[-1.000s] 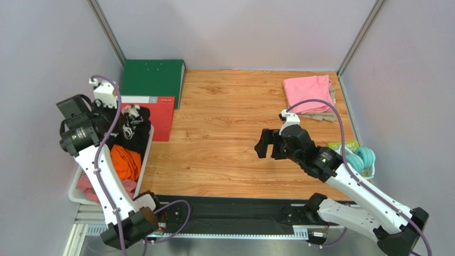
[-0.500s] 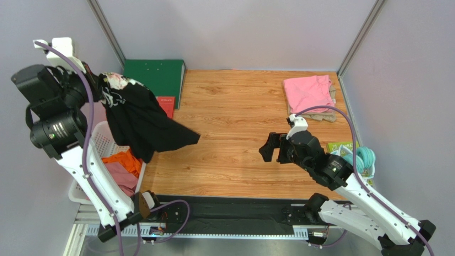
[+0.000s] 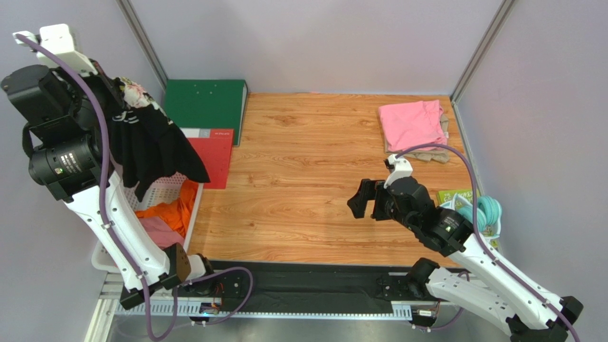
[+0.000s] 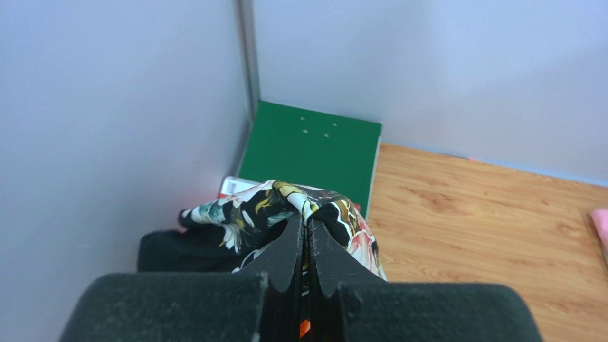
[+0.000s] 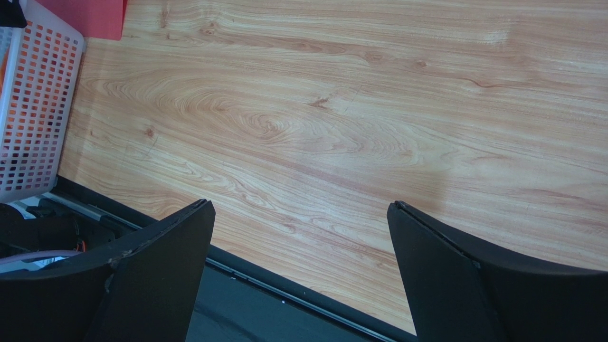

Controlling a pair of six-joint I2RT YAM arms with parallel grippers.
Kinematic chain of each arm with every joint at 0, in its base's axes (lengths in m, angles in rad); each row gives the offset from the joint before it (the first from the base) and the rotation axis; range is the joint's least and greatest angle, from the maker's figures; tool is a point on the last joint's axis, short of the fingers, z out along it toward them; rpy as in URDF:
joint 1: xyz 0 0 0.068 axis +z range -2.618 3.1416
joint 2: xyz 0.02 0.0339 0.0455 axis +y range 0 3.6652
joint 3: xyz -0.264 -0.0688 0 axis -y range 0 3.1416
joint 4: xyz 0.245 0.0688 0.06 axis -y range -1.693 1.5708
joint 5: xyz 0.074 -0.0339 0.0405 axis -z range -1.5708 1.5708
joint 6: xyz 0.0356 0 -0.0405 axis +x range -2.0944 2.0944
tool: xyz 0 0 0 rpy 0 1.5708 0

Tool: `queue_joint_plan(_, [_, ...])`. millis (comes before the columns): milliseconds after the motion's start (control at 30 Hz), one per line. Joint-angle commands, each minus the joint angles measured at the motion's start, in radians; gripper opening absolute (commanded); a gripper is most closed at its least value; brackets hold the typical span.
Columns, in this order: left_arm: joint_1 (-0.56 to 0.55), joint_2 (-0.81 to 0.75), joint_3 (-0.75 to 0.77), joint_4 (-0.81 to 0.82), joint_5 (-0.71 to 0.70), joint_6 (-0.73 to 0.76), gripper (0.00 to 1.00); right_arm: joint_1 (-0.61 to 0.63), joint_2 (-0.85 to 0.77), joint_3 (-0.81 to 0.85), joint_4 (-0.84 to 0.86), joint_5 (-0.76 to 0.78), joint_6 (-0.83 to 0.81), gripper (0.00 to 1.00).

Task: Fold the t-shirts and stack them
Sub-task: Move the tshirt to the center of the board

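Your left hand (image 4: 307,226) is clamped fully shut on a bunched fold of the black t-shirt (image 3: 153,146), with the rose-printed cloth squeezed between its fingers. A second ago that hand was down in the white basket (image 3: 168,187) at the left edge of the table (image 3: 300,164), with the shirt heaped inside; now it stands high above the basket, toward the far-left corner, and the shirt is out and hanging free below it. Half a second ago the hem had swung out over the wood; it has since dropped back, so the cloth hangs above the basket's far end and in front of the red binder (image 3: 216,153), just near the green binder (image 3: 203,103). With the black one gone, the orange t-shirt (image 3: 175,211) and the dusty-rose t-shirt (image 3: 153,232) lie uncovered in the basket. Your right hand (image 3: 364,200) has hardly shifted; its jaws are spread wide on nothing, over the middle of the table toward the near edge. The pink t-shirt (image 3: 410,122) lies folded on the beige t-shirt (image 3: 430,154) at the far-right corner. So the pick looks done; I judge the next job is to bring the shirt over the bare middle and spread it flat, and since you hold it by a bunch, expect to regrasp with the free hand.
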Motion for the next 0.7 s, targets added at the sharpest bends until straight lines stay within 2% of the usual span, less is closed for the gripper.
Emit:
queue_joint_plan(0, [-0.272, -0.018, 0.008, -0.046, -0.015, 0.07, 0.0, 0.005, -0.003, 0.0, 0.033, -0.005, -0.002, 1.0])
queue_joint_plan(67, [-0.44, -0.038, -0.046, -0.088, -0.003, 0.075, 0.0, 0.005, -0.008, -0.002, 0.033, -0.005, 0.0, 1.0])
queue_joint_plan(167, [-0.557, -0.076, -0.179, -0.091, 0.092, 0.124, 0.0, 0.005, -0.014, 0.0, 0.025, -0.005, 0.0, 1.0])
queue_joint_plan(233, [-0.599, -0.078, -0.212, -0.114, 0.086, 0.181, 0.0, 0.005, -0.017, 0.0, 0.018, -0.001, 0.0, 1.0])
queue_joint_plan(367, [-0.769, -0.063, -0.213, -0.188, 0.069, 0.265, 0.0, 0.005, -0.028, 0.0, 0.002, 0.002, 0.001, 1.0])
queue_joint_plan(467, [-0.858, -0.044, -0.192, -0.195, 0.057, 0.284, 0.0, 0.005, -0.035, -0.003, -0.002, 0.007, 0.01, 1.0])
queue_joint_plan(667, [-0.942, -0.001, -0.149, -0.22, 0.068, 0.296, 0.02, 0.005, -0.037, -0.016, 0.001, 0.007, 0.017, 1.0])
